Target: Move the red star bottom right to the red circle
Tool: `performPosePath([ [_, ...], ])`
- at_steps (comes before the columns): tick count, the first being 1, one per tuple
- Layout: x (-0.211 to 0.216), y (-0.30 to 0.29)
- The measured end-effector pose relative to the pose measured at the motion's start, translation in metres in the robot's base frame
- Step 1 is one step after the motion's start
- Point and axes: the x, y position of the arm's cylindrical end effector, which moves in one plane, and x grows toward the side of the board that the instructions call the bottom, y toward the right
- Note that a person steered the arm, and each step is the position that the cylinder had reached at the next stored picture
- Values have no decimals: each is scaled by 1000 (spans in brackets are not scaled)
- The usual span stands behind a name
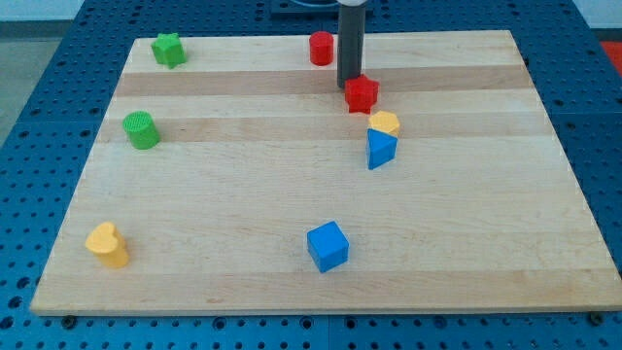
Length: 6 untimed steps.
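My tip [349,86] is resting on the wooden board [243,194], touching the upper-left side of the red star [362,93]; it is a bare rod end, so there are no fingers to be apart or together. The red star is sitting near the view's top, just right of centre. The red circle [322,48] is standing close by, up and to the view's left of the star, near the board's top edge.

Just below the star, a yellow block [384,122] is touching a blue triangle [381,149]. A blue cube [328,246] is lying lower down. At the view's left, a green star [168,49], a green circle [142,129] and a yellow heart [108,244] are sitting well apart. No containers are showing. Bare board is stretching to the star's right.
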Motion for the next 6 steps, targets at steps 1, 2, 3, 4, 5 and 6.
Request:
performPosePath([
  [1, 20, -1],
  [2, 27, -2],
  [3, 27, -5],
  [4, 27, -6],
  [5, 16, -6],
  [6, 16, -6],
])
